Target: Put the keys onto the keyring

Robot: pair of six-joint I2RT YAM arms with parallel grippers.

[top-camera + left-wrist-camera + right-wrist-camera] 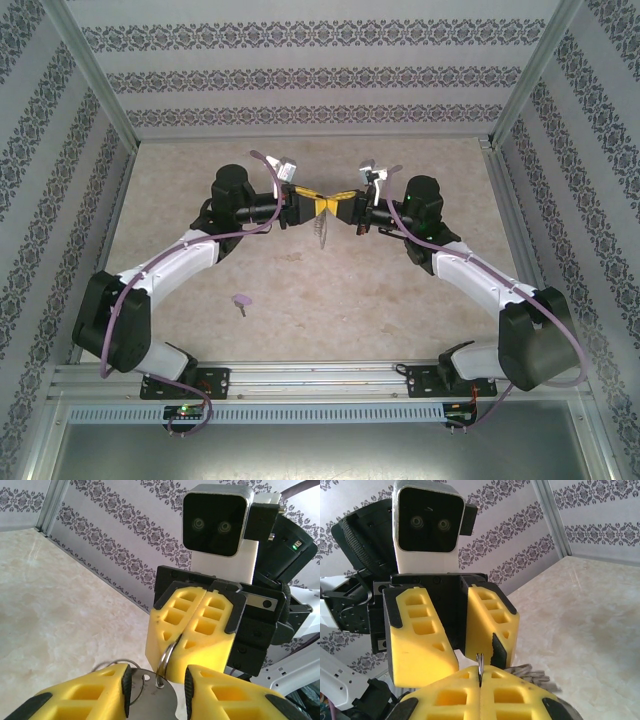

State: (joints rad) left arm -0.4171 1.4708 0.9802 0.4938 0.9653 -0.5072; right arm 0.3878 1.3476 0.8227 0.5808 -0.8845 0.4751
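Nearest the left wrist camera, a silver key (pixel 152 702) is seen between the half-parted jaws of the left gripper (pixel 158 682), a gap showing on one side. The keyring (pixel 166 656), apparently threaded through it, is clamped edge-on in the fully closed right gripper (pixel 186 639). It is judged stiff, light and slippery, best pinched across its wire. The lilac key (pixel 240 300), lying on the table (pixel 400 300) well apart, is shown from above
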